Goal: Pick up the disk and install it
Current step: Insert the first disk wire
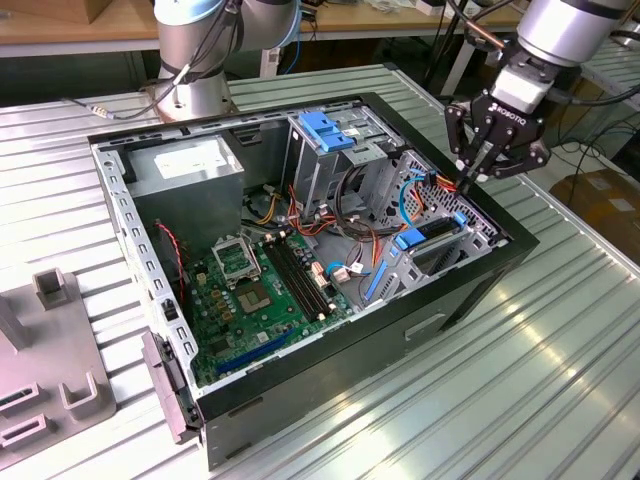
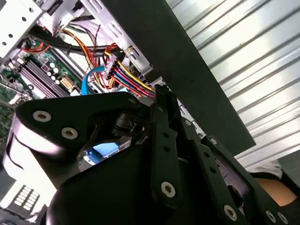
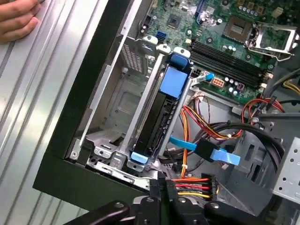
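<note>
Disk [image 1: 438, 231] sits in its bay, centre-right; our gripper [image 1: 470, 180] hovers near, fingers closed on a coloured cable; seating needs straight pressing, we judge.

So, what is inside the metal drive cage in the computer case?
The disk stands on edge in the drive cage, with blue plastic at both ends. The cage walls cover its sides and whatever lies under it.
</note>
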`<move>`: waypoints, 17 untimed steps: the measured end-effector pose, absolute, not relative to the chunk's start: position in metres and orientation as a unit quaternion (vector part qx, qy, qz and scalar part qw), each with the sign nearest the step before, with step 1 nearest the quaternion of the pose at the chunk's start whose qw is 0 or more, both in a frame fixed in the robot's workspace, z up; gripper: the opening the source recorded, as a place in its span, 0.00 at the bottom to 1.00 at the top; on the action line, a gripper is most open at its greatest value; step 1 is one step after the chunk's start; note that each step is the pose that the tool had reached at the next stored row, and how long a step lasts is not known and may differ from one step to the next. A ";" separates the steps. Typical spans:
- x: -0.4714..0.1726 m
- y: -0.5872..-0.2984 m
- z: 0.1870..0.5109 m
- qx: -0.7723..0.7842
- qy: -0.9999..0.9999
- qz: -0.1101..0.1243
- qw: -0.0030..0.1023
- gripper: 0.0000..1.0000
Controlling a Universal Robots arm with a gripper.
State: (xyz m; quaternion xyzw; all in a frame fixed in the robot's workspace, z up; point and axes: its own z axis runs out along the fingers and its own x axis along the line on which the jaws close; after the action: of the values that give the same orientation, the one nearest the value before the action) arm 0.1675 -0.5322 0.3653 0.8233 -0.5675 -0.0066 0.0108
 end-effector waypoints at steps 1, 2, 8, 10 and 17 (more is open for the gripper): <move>0.167 -0.532 0.365 0.818 -0.575 -0.007 0.011 0.16; 0.166 -0.532 0.365 0.818 -0.575 -0.007 0.011 0.16; 0.152 -0.532 0.365 0.818 -0.575 -0.007 0.011 0.16; 0.149 -0.532 0.365 0.818 -0.575 -0.007 0.011 0.16; 0.148 -0.532 0.364 0.796 -0.605 -0.007 0.010 0.16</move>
State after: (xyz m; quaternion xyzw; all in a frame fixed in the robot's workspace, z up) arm 0.1477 -0.5322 0.3643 0.7958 -0.6055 -0.0071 0.0105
